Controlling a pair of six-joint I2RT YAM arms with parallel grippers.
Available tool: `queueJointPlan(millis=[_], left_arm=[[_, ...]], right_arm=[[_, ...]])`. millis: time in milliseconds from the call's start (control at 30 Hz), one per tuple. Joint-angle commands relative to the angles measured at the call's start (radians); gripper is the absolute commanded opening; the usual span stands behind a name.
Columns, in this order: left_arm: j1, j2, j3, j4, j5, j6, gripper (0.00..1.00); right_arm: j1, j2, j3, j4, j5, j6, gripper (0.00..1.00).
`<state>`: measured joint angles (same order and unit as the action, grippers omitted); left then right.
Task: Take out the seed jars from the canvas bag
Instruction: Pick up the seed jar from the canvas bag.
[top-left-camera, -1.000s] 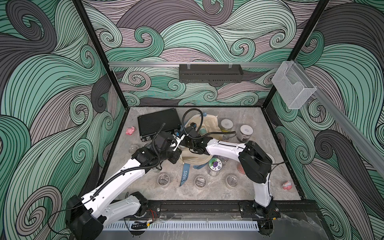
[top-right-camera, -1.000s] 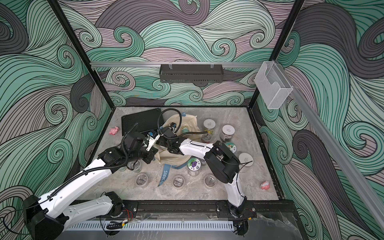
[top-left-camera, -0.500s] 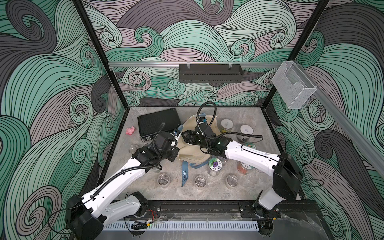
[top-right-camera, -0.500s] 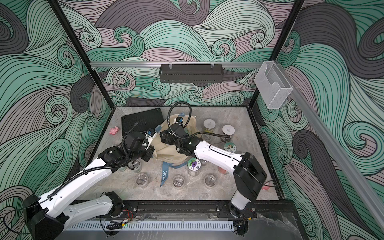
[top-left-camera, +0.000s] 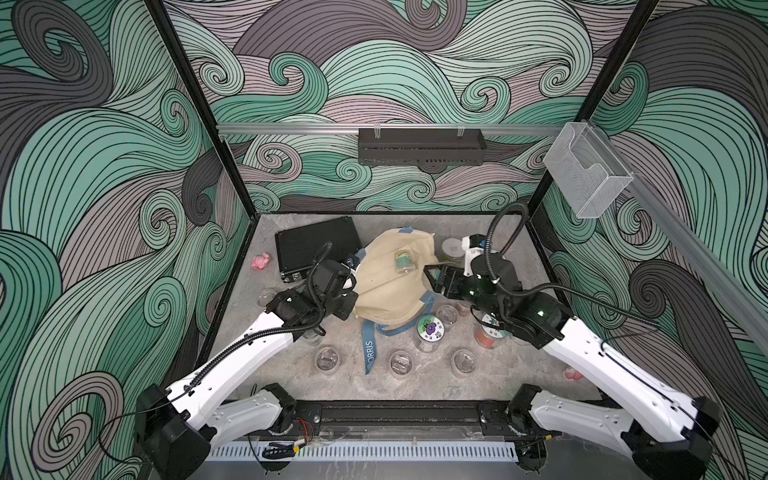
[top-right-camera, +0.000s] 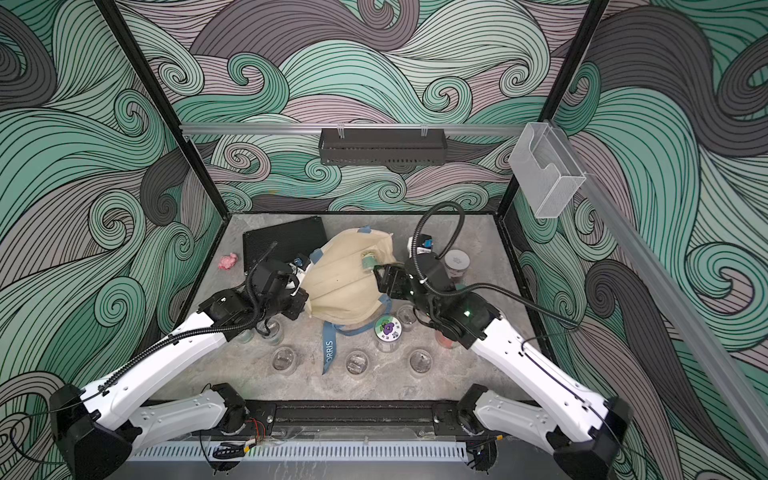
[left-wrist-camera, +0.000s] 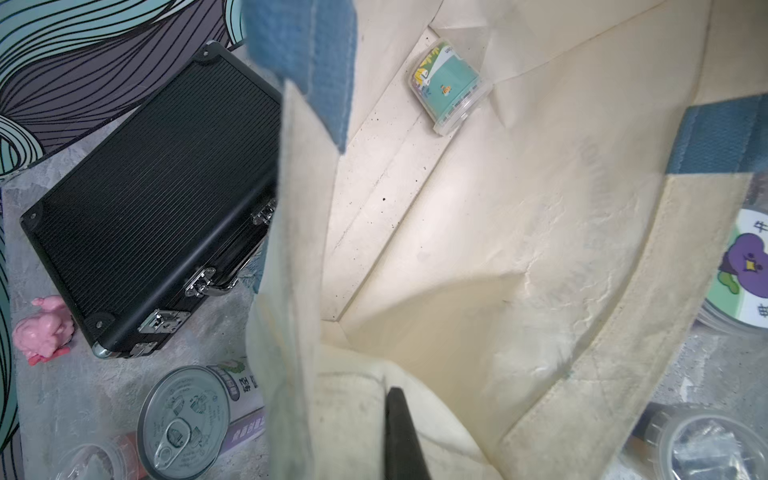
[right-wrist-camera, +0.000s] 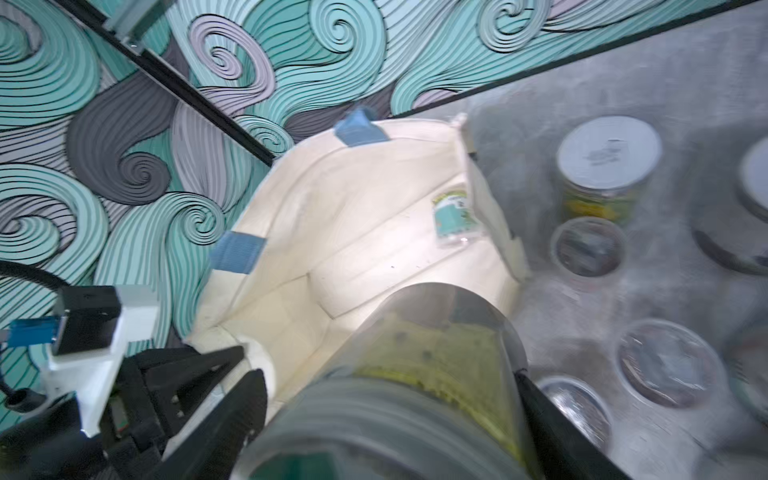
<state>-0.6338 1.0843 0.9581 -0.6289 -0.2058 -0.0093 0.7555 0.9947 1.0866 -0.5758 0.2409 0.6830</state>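
The cream canvas bag (top-left-camera: 390, 291) lies open in the middle of the table, in both top views. My left gripper (top-left-camera: 352, 293) is shut on its near rim (left-wrist-camera: 353, 386) and holds the mouth open. One small teal-labelled seed jar (left-wrist-camera: 451, 85) lies on its side inside the bag (right-wrist-camera: 353, 216). At the bag's right edge, my right gripper (right-wrist-camera: 388, 386) is shut on a large clear seed jar (right-wrist-camera: 432, 345) with yellow-green contents. Several more seed jars stand on the table, among them a purple-flower-lidded one (top-left-camera: 430, 328) and small clear ones (top-left-camera: 327, 358).
A flat black ribbed case (top-left-camera: 318, 245) lies at the back left, beside a pink lumpy toy (top-left-camera: 261, 262). Another pink toy (top-left-camera: 573, 374) sits at the right. The bag's blue strap (top-left-camera: 369, 353) trails toward the front. A white-lidded jar (top-right-camera: 457, 264) stands behind my right arm.
My right arm has drawn back to the right, out of the bag's mouth, with the large jar in its grip. The left gripper has kept its hold on the rim.
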Motion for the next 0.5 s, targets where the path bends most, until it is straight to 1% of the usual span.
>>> queueJointPlan(millis=[0,100,200,300,467], left_arm=[[0.009,-0.033,-0.005,0.011,-0.015,0.012,0.00],[0.010,-0.040,-0.008,0.012,-0.009,0.014,0.00],[0.012,-0.042,-0.011,0.017,-0.001,0.014,0.00],[0.014,-0.043,-0.013,0.018,0.006,0.015,0.00],[0.017,-0.039,-0.015,0.022,0.016,0.014,0.00]], right_arm=[[-0.023,-0.088,-0.004,-0.273,0.091,0.001,0.57],[-0.040,-0.162,-0.013,-0.449,0.137,0.044,0.57],[-0.054,-0.233,-0.032,-0.584,0.149,0.106,0.56],[-0.059,-0.285,-0.043,-0.688,0.135,0.174,0.55],[-0.062,-0.324,-0.067,-0.784,0.087,0.263,0.55]])
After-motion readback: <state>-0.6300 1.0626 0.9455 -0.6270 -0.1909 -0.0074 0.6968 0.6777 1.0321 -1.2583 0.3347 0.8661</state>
